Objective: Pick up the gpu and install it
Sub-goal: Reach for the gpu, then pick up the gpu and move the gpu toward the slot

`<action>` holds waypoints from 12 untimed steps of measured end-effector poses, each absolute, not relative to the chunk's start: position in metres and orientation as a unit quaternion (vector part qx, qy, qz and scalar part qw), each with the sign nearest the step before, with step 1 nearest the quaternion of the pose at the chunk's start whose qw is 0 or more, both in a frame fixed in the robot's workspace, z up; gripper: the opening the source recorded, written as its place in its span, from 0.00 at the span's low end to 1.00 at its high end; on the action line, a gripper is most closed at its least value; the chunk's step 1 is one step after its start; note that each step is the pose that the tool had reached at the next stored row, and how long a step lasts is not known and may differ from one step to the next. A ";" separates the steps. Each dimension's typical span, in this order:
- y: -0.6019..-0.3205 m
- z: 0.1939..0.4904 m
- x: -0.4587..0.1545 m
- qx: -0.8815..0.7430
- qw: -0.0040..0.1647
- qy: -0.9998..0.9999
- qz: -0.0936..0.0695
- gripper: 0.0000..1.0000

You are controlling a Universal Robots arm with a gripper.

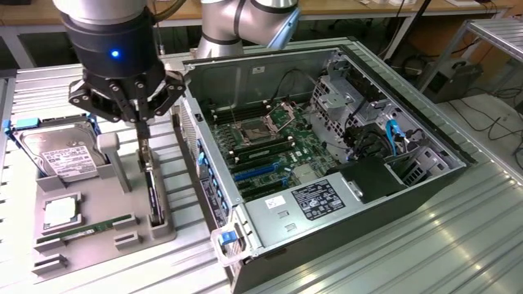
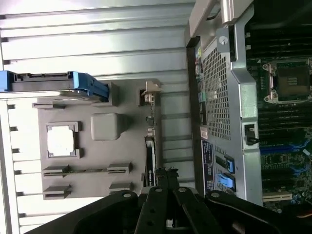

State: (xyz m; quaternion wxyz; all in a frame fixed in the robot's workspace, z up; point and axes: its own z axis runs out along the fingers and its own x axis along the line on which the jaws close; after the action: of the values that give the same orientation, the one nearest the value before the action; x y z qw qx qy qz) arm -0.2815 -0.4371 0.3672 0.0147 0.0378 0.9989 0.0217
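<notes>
— Where is the gpu (image 1: pixel 153 196) (image 2: pixel 151 151)?

— In the grey holder (image 1: pixel 106 242) (image 2: pixel 97 161), standing on its thin edge in the slot along the holder's edge nearest the computer case (image 1: pixel 327 257) (image 2: pixel 219 97). It runs lengthwise along that edge.

— And the gripper (image 1: pixel 143 135) (image 2: pixel 165 171)?

— Straight above the card, pointing down. Its tips come down on the card's upper edge, at the end farther from the holder's near corner in the exterior view.

— How wide is it?

— Narrow. The two fingers are drawn in close together above the thin card, holding nothing. The gpu sits seated in its slot, not lifted.

— What shares the holder?

— A hard drive (image 1: pixel 61 156) (image 2: pixel 53 83) with a white label and blue rails leans at the holder's far corner, away from the case. A square processor (image 1: pixel 61 211) (image 2: pixel 61 141) lies flat in the middle of the side away from the case. A green memory stick (image 1: pixel 86 228) (image 2: pixel 80 170) stands in a slot just beside it, toward the near edge. All three are well apart from the gripper.

— And the case?

— It lies open on the ribbed metal bench (image 1: pixel 408 245) (image 2: pixel 97 39), just beside the holder on the exterior view's right, with its motherboard (image 1: pixel 278 153) (image 2: pixel 287 161) exposed.
</notes>
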 end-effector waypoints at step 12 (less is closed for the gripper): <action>-0.438 0.365 -0.285 0.038 0.015 0.999 0.022 0.11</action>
State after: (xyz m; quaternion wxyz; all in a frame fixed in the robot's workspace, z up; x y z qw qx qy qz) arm -0.2852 -0.4376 0.3654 0.0147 0.0378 0.9989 0.0217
